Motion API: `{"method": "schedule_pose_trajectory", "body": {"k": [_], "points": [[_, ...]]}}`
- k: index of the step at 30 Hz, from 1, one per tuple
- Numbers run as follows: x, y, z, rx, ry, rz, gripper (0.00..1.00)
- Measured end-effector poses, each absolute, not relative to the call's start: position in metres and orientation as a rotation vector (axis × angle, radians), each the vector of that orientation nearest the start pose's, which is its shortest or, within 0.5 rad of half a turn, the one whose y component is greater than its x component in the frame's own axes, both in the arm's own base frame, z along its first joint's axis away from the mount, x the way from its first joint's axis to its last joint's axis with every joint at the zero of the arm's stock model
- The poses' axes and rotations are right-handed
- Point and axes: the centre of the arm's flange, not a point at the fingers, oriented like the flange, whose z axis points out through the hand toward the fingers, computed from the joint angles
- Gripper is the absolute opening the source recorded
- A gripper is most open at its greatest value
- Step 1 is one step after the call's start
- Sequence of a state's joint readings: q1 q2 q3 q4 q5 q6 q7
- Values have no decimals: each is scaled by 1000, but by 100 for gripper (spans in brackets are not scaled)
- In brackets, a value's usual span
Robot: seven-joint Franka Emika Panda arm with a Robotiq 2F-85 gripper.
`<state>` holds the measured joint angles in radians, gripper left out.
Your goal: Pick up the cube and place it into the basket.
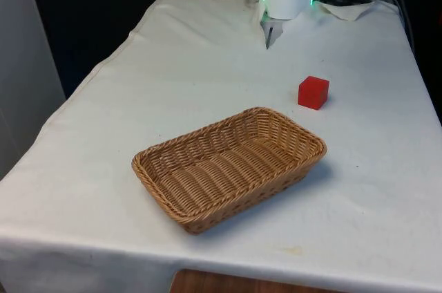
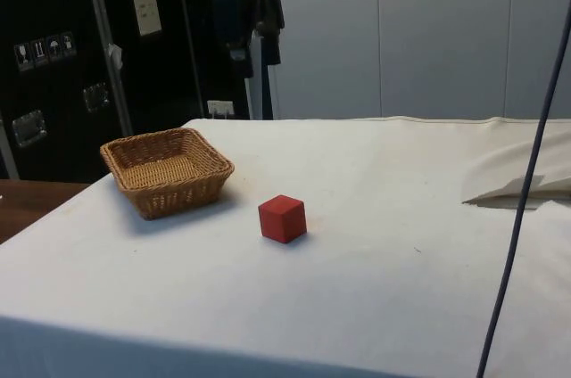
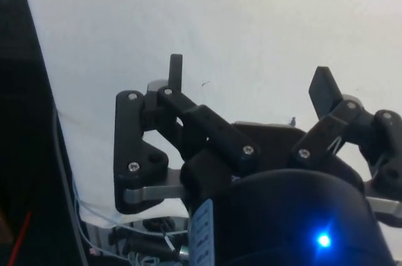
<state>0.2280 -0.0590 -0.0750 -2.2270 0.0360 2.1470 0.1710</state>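
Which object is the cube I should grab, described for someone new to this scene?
On the white-clothed table, find the wicker basket. Just beyond its far corner, toward the front view's right, sits the cube, apart from the basket. It is small, solid red and sharp-edged.

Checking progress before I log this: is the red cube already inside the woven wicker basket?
No, the red cube sits on the white cloth apart from the woven wicker basket, which holds nothing.

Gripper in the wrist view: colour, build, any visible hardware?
The gripper is all black: two narrow flat-tipped fingers on jointed linkage arms, pinned with silver screws. Bare metal brackets show below the links, mounted on a rounded black housing.
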Motion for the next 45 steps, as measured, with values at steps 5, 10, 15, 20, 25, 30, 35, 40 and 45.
{"method": "schedule_pose_trajectory", "body": {"k": [5,10,15,20,25,30,35,40,45], "points": [[505,83,387,-3111,87,41,100],[502,83,373,-3112,143,45,100],[501,83,362,-3111,181,45,100],[499,84,350,-3111,231,48,100],[499,84,338,-3108,281,43,100],[498,85,325,-3106,329,41,100],[497,85,312,-3103,376,39,100],[496,87,297,-3097,427,31,100],[496,87,290,-3095,453,29,100]]}}
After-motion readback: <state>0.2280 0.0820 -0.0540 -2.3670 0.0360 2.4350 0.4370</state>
